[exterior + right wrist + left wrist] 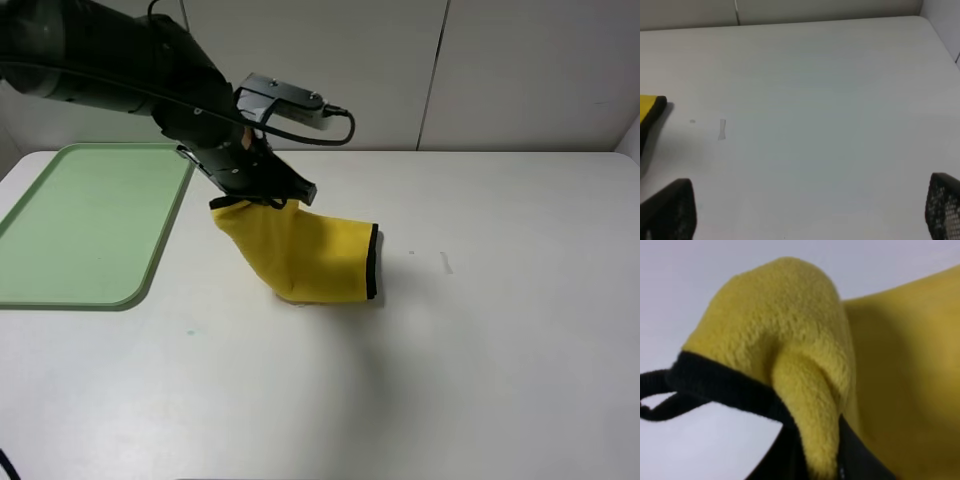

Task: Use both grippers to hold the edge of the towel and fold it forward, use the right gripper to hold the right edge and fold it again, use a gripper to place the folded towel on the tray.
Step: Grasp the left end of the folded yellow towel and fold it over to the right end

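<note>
The yellow towel (305, 255) is folded and hangs from my left gripper (262, 196), which is shut on its upper corner. The towel's lower part still touches the table. Its black edge (373, 262) runs down the right side. In the left wrist view the plush cloth (790, 335) bunches up close, with the black binding (725, 382) and corner loop (655, 397) showing. The pale-green tray (165, 235) lies to the left of the towel. My right gripper (807, 207) is open and empty above bare table, and one towel corner (651, 107) shows at the edge of its view.
A small pale mark (445, 262) is on the white table right of the towel; it also shows in the right wrist view (722, 129). The wall runs along the table's far edge. The right arm is out of the exterior view.
</note>
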Controlling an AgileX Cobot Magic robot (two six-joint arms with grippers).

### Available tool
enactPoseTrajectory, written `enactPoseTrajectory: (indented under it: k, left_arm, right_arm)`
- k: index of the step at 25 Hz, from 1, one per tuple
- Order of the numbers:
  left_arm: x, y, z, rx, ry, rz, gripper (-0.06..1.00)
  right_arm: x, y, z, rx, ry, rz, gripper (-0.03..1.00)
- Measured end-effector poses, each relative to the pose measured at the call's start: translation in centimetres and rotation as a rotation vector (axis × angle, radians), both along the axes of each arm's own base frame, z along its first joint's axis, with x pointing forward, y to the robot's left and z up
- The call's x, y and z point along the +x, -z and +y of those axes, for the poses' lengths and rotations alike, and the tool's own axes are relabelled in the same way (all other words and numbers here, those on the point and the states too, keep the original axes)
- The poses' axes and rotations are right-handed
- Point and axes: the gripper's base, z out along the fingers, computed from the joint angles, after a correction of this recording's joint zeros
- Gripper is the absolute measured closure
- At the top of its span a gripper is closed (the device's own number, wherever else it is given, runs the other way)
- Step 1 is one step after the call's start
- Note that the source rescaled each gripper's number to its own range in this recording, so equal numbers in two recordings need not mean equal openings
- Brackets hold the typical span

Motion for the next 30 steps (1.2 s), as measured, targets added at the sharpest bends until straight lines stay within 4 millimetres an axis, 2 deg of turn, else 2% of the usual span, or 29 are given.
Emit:
enactPoseTrajectory:
  k: [3, 11, 15, 23, 24, 25, 29, 30]
  left_arm:
    - [-0.7, 0.6, -2.5, 0.001, 0.057, 0.003, 0.88]
    - [-2.3, 4.3, -8.2, 0.007, 0.172, 0.038, 0.88]
    - [-2.9, 5.7, -9.2, 0.003, 0.203, 0.049, 0.88]
    - [-2.8, 5.8, -9.5, -0.033, 0.192, 0.042, 0.85]
    - [-2.8, 5.8, -9.5, -0.034, 0.192, 0.042, 0.81]
    - [-2.8, 5.8, -9.5, -0.035, 0.192, 0.041, 0.72]
    - [-2.8, 5.7, -9.8, -0.047, 0.227, 0.020, 0.17]
    - [-2.7, 5.6, -9.8, -0.049, 0.237, 0.014, 0.08]
  right_arm:
    - [0.0, 0.0, 0.0, 0.000, 0.000, 0.000, -0.03]
    - [0.0, 0.0, 0.0, 0.000, 0.000, 0.000, -0.03]
    - [0.0, 0.0, 0.0, 0.000, 0.000, 0.000, -0.03]
    - [0.0, 0.0, 0.0, -0.001, 0.000, 0.000, -0.03]
    - [0.0, 0.0, 0.0, -0.001, 0.000, 0.000, -0.03]
    - [0.0, 0.0, 0.0, -0.001, 0.000, 0.000, -0.03]
    - [0.0, 0.0, 0.0, -0.001, 0.000, 0.000, -0.03]
    - [0.0, 0.0, 0.0, -0.001, 0.000, 0.000, -0.03]
